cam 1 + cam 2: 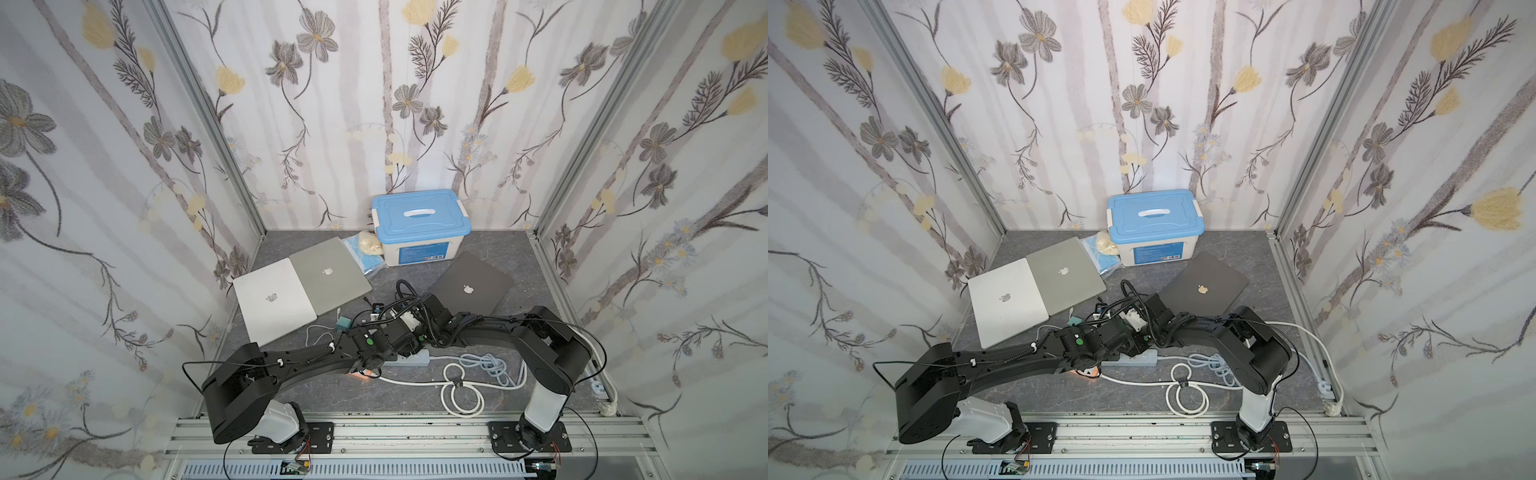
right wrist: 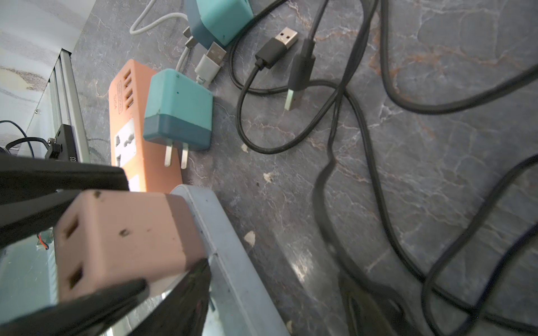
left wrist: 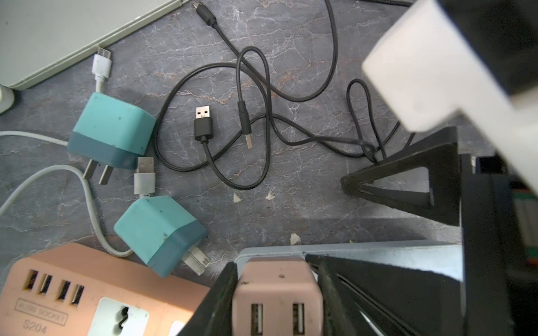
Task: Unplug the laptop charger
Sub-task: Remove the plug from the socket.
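Pulling stage: the left gripper [image 3: 275, 263] pinches the pink charger [image 3: 276, 288], seated at the end of the grey power strip [image 3: 378, 251]. The right gripper [image 3: 329, 218] stands spread astride that strip, just beside the charger. Next, probably a straight pull away from the strip while it is braced.

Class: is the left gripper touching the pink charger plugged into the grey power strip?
Touching. In the left wrist view the fingers of the left gripper press against both sides of the pink charger, with no gap.
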Robot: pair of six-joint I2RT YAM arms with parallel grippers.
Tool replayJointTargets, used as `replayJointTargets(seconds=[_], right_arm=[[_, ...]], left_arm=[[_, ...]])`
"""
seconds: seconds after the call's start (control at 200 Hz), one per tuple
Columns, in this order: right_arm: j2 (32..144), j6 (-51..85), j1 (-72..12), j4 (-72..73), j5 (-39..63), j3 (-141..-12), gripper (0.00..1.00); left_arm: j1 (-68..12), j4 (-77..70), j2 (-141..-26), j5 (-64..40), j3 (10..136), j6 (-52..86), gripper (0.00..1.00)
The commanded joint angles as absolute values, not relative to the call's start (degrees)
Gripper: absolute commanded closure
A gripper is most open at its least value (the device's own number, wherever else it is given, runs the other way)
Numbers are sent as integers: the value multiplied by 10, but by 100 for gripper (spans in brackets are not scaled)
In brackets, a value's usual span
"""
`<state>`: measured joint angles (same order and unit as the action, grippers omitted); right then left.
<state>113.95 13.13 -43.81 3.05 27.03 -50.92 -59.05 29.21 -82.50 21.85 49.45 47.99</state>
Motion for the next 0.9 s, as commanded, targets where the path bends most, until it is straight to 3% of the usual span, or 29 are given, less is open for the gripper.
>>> replayJointTargets(seconds=[0.0, 0.619, 0.894], right_arm=[[1170, 136, -440, -141, 160, -503, 29], [1170, 136, -468, -156, 131, -516, 29], [1109, 139, -422, -81, 268, -476, 27]], left_arm=[[-590, 265, -814, 247, 494, 479, 99], [-588, 287, -804, 262, 490, 481, 99], [-589, 265, -809, 252, 475, 490, 99]])
